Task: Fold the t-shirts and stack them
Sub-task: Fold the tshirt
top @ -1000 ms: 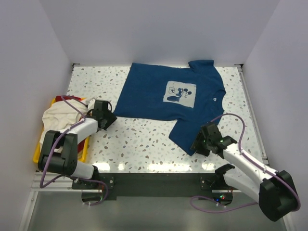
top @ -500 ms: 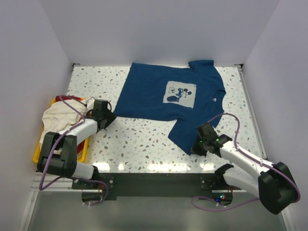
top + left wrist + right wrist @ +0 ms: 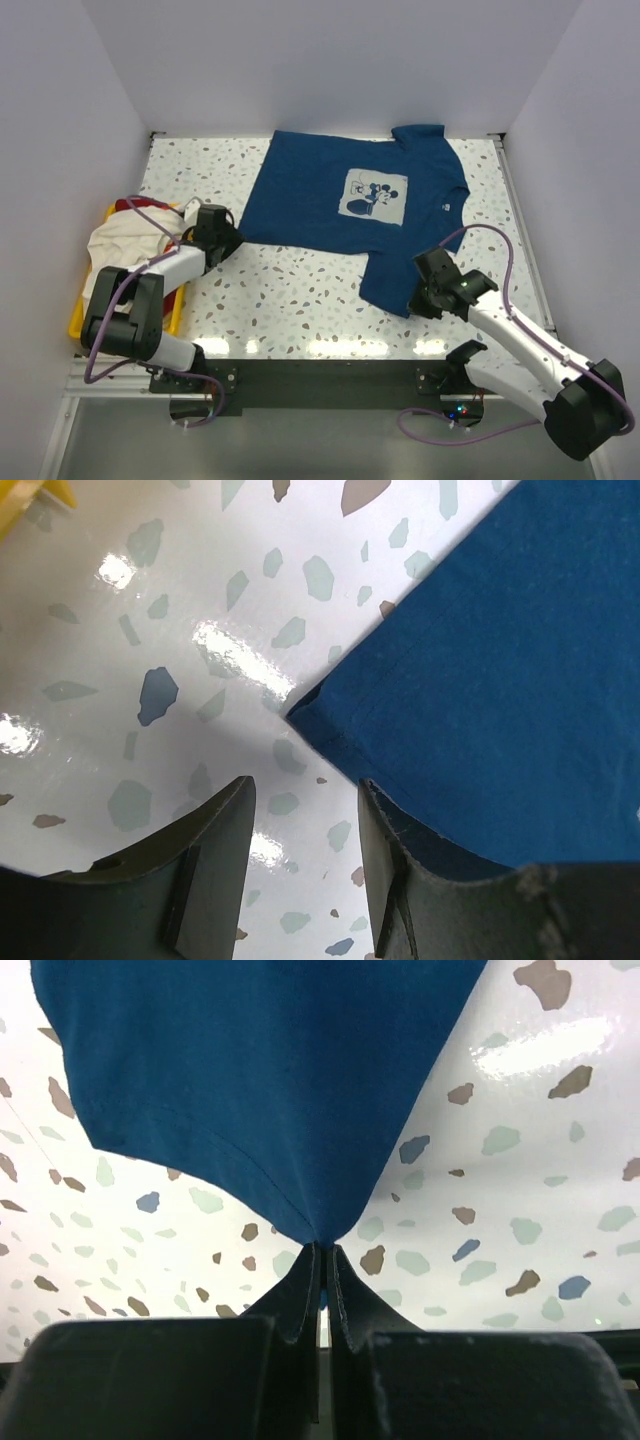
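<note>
Navy t-shirt [image 3: 340, 215] flat, far centre of speckled tabletop [image 3: 290, 290]. Right gripper [image 3: 322, 1252]: fingers pressed together, pinching the near sleeve corner. Left gripper [image 3: 305, 792]: fingers spread over the left hem corner. Tabletop shows along the near side.

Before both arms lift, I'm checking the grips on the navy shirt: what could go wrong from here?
The right tool is shut on only the very tip of the navy t-shirt; the cloth may slip out on lifting. The left tool stands open at the left hem corner, gripping nothing; a pull from the right alone could drag and skew the shirt.
</note>
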